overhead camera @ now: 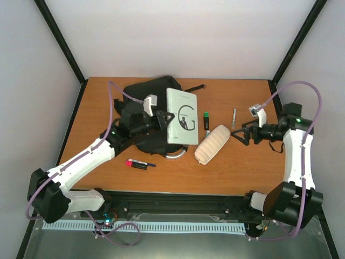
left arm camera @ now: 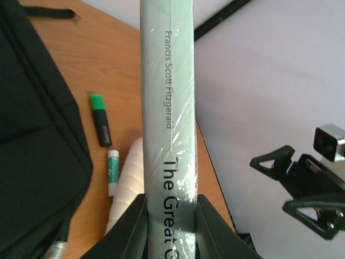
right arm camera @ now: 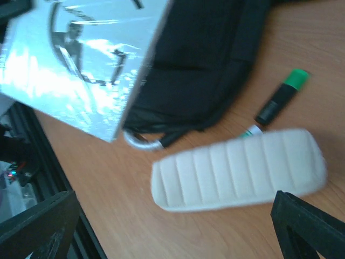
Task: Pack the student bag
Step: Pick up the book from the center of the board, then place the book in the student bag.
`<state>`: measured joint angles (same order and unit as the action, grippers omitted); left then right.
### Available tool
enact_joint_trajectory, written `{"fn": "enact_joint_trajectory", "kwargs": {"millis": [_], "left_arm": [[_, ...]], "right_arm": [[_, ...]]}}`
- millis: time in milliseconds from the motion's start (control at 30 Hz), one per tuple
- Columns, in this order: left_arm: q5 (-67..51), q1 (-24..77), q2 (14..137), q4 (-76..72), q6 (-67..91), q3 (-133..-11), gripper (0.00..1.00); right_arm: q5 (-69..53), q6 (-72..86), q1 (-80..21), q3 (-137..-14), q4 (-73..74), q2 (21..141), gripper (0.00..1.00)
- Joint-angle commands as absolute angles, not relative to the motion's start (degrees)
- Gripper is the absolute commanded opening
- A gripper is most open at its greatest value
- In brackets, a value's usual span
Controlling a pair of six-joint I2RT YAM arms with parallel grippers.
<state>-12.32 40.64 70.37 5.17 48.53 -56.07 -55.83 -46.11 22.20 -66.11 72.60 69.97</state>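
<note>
The student bag (overhead camera: pixel 141 116), a large black backpack, lies at the table's back left, with its grey loop handle (right arm camera: pixel 141 141) showing at its near edge. My left gripper (left arm camera: pixel 171 204) is shut on the spine of a pale grey-green book (left arm camera: pixel 170 108), which it holds above the bag's right side (overhead camera: pixel 181 116). Right of the book lies a cream ribbed pouch (overhead camera: pixel 212 143). My right gripper (overhead camera: pixel 240 134) stands open just right of the pouch (right arm camera: pixel 237 170), its fingers (right arm camera: pixel 310 229) wide apart and not touching it.
A green highlighter (overhead camera: pixel 206 121) and a glue stick (left arm camera: pixel 112 171) lie between the book and the pouch. A thin pen (overhead camera: pixel 234 117) lies behind the right gripper. A red and black marker (overhead camera: pixel 138 164) rests near the front edge.
</note>
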Motion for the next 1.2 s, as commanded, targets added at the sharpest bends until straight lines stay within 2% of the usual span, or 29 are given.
{"fn": "enact_joint_trajectory", "kwargs": {"millis": [0,133,367,767,967,1167], "left_arm": [[-23.8,34.1,67.6,-6.4,52.5,-56.5,0.01],[-28.9,29.9,68.5,-12.0,55.6,-56.4,0.01],[-34.3,28.8,70.8,-18.6,57.5,-58.4,0.01],[-37.0,28.7,74.2,-27.7,62.3,-58.0,0.01],[-35.8,28.5,74.3,-28.1,62.1,-56.1,0.01],[-34.1,28.5,75.1,-24.9,60.2,-55.4,0.01]], "right_arm": [[-62.6,-30.2,13.3,-68.6,57.7,71.4,1.00],[-66.2,-22.8,8.1,-71.6,52.6,77.2,1.00],[-72.0,-14.8,1.5,-76.5,49.6,87.1,1.00],[-77.9,-5.2,-6.3,-79.5,44.9,91.2,0.98],[-87.9,-6.3,-6.3,-81.5,49.1,91.9,0.89],[-91.5,-6.0,-6.3,-81.3,50.3,90.6,0.73]]}}
